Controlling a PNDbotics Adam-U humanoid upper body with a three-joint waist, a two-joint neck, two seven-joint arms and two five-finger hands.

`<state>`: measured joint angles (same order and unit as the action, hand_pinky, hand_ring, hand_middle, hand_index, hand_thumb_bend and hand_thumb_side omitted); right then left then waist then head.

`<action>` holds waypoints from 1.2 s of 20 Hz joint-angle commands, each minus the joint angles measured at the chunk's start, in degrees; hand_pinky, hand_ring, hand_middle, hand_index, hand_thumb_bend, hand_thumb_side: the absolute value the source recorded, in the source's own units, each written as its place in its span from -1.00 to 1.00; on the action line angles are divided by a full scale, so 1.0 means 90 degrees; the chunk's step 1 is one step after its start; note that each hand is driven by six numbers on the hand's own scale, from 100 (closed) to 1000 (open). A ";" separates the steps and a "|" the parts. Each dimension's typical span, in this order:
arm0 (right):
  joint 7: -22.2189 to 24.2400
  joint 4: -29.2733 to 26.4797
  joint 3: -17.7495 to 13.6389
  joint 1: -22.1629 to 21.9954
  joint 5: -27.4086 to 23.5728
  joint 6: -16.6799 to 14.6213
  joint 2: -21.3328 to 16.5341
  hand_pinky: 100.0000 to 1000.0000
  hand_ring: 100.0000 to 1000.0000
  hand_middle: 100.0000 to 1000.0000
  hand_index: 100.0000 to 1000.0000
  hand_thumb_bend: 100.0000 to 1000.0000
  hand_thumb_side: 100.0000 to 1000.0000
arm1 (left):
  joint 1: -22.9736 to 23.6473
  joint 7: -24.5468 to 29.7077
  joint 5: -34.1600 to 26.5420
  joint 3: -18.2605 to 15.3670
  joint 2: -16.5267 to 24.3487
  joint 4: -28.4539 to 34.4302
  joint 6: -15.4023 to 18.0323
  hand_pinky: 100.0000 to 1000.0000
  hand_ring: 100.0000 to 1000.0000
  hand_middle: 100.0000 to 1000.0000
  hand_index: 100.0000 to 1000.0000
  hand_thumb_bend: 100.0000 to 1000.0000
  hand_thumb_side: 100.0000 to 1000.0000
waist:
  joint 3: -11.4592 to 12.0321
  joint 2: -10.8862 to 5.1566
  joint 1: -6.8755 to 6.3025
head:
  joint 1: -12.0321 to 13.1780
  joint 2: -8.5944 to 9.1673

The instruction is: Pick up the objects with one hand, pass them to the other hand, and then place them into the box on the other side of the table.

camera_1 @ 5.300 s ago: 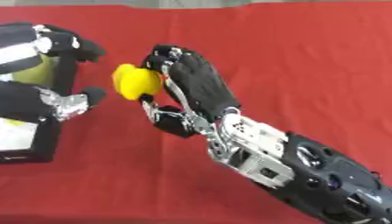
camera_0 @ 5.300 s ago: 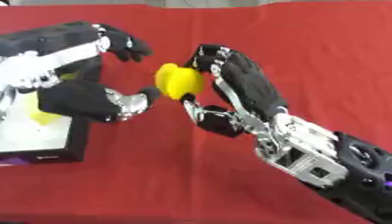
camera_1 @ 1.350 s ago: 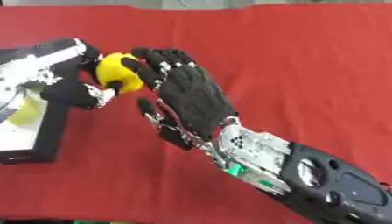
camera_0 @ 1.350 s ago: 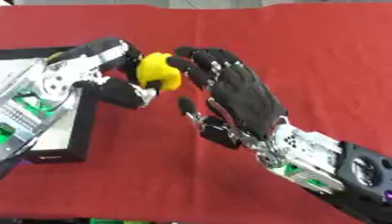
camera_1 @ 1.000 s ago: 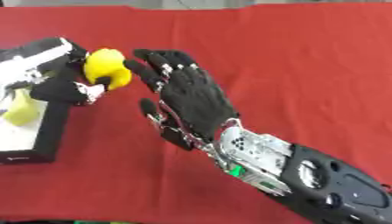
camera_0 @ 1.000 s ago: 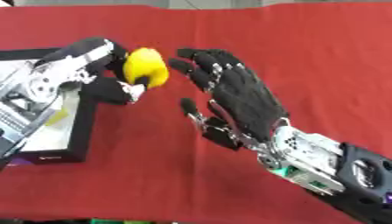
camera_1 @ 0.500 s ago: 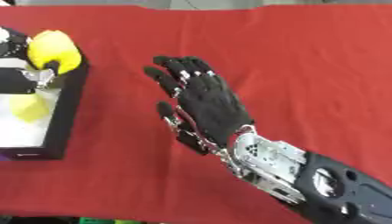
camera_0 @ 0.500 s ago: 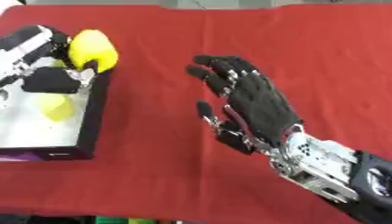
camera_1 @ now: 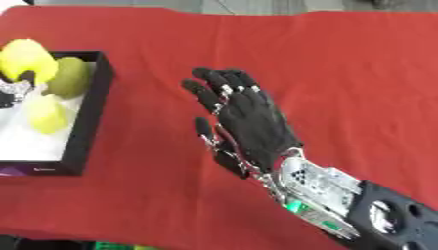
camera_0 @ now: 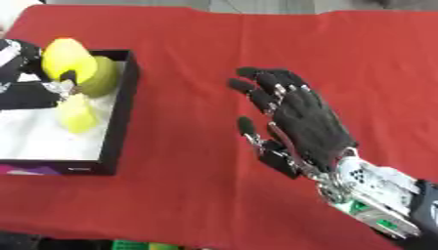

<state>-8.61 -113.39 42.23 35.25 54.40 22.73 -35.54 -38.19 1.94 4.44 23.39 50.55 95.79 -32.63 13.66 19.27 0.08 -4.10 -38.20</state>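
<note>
My left hand (camera_0: 20,86) comes in at the left edge with its fingers curled round a yellow rounded object (camera_0: 63,57). It holds the object just above the black box with a white floor (camera_0: 123,100). Inside the box lie a greenish round fruit (camera_0: 102,75) and a pale yellow piece (camera_0: 77,113). My right hand (camera_0: 301,119) hovers open over the red cloth at mid table, fingers straight and pointing up-left, a good way from the box and holding nothing.
A red cloth (camera_0: 256,44) covers the whole table. The box stands at the left edge, its near wall (camera_0: 51,168) close to the table's front. My right forearm (camera_1: 342,195), silver and black, crosses the lower right corner.
The yellow object passed from my right hand to my left hand, which carried it left over the box. My right hand let go, opened flat and stayed about where it was.
</note>
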 commanded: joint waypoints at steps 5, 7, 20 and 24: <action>-0.0038 -0.0133 -0.0056 0.0038 0.0069 0.0026 -0.0086 0.65 0.60 0.66 0.71 -0.96 -1.00 | -0.0045 0.0186 0.0525 -0.0225 0.0106 -0.0678 0.0189 0.74 0.32 0.04 0.06 -1.00 -0.74 | -0.0003 -0.0167 0.0007 | 0.0085 0.0072; -0.0045 -0.0133 -0.0059 0.0051 0.0063 0.0018 -0.0079 0.65 0.60 0.66 0.71 -0.95 -1.00 | -0.0059 0.0290 0.0680 -0.0241 0.0065 -0.0845 0.0249 0.79 0.42 0.15 0.38 -1.00 -0.82 | -0.0004 -0.0168 0.0010 | 0.0086 0.0075; -0.0097 -0.0133 -0.0099 0.0023 0.0024 0.0058 -0.0092 0.65 0.60 0.66 0.72 -0.97 -1.00 | -0.0040 0.0664 0.1711 -0.0382 0.0004 -0.1211 0.0423 0.91 0.64 0.43 0.73 -0.56 0.11 | -0.0005 -0.0170 -0.0008 | 0.0095 0.0042; -0.0231 -0.0133 -0.0226 -0.0034 -0.0038 0.0103 -0.0106 0.65 0.60 0.66 0.72 -1.00 -1.00 | 0.0056 0.0549 0.1500 -0.0639 0.0016 -0.0721 0.0383 0.89 0.58 0.39 0.63 -1.00 0.14 | -0.0012 -0.0170 -0.0008 | 0.0057 0.0041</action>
<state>-10.11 -113.39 41.21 34.55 54.34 23.53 -35.55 -37.15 7.30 18.36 19.37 49.15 87.35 -29.11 13.51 19.27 0.39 -3.49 -38.09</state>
